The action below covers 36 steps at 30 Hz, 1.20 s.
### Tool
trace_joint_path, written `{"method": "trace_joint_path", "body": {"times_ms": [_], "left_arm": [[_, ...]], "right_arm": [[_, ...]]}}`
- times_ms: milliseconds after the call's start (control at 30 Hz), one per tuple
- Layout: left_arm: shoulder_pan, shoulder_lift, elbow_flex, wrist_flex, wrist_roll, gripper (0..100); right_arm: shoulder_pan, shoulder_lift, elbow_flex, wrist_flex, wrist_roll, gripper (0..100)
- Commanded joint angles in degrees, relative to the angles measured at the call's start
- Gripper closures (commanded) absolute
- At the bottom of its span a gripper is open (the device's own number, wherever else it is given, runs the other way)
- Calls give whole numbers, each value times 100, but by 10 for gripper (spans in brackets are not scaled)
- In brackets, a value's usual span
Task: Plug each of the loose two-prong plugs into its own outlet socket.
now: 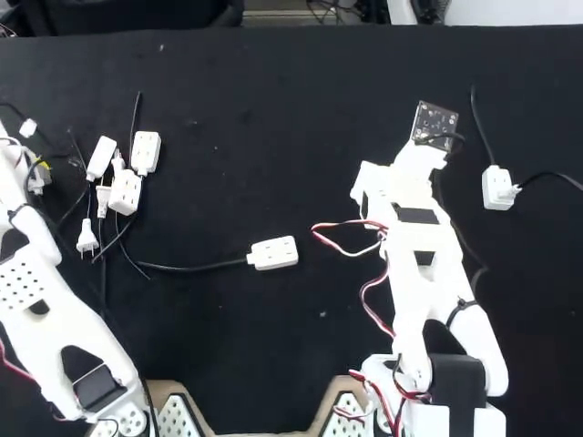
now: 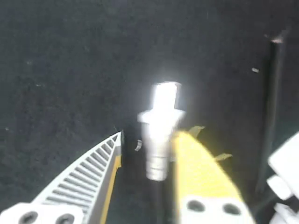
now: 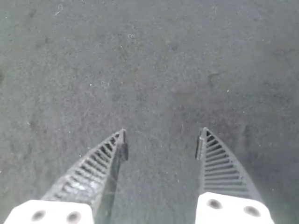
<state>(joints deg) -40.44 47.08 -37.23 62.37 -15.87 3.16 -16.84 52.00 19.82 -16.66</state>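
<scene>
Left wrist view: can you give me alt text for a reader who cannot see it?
A white plug sits between the fingers of the left gripper, one white and ribbed, one yellow, its prong end pointing away from the camera over the black table. A black cable runs along one side.

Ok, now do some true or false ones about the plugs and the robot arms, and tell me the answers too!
1. The left arm's jaws are open around a white plug. True.
2. The right arm's jaws are shut on a plug. False: they stand open over the bare black table.
3. A black cable leads off the middle outlet. True.
4. The middle outlet is red. False: it is white.
</scene>
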Motion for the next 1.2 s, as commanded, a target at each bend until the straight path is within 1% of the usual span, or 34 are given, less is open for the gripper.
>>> {"method": "trace_joint_path", "body": {"times_ms": [0, 33, 100, 133, 400, 567, 667, 833, 933, 1067, 1167], "left_arm": [[92, -70, -462, 308, 97, 945], [92, -70, -418, 325, 97, 942], [66, -132, -470, 501, 97, 977], [57, -141, -558, 615, 97, 969], [-48, -70, -2255, 2391, 53, 970], [-48, -79, -3125, 3349, 53, 970], [-57, -79, -3424, 3877, 53, 970], [-374, -281, -3336, 3859, 53, 970], [-532, -519, -2993, 3859, -79, 970], [-796, -1284, -2044, 3859, -141, 970], [-875, -2119, -884, 3859, -158, 970]], "right_arm": [[-97, -242, -57, -141, -9, 769], [-97, -242, -57, -141, -9, 769], [-97, -242, -48, -141, -9, 769], [-97, -242, -48, -141, -9, 769], [-97, -242, -48, -141, -9, 769], [-97, -242, -48, -141, -9, 769], [-97, -242, -48, -141, -9, 769], [-97, -242, -57, -141, -9, 769], [-97, -242, -57, -141, -9, 769], [-97, -242, -57, -141, -9, 769], [-123, -242, -57, -141, -9, 769]]}}
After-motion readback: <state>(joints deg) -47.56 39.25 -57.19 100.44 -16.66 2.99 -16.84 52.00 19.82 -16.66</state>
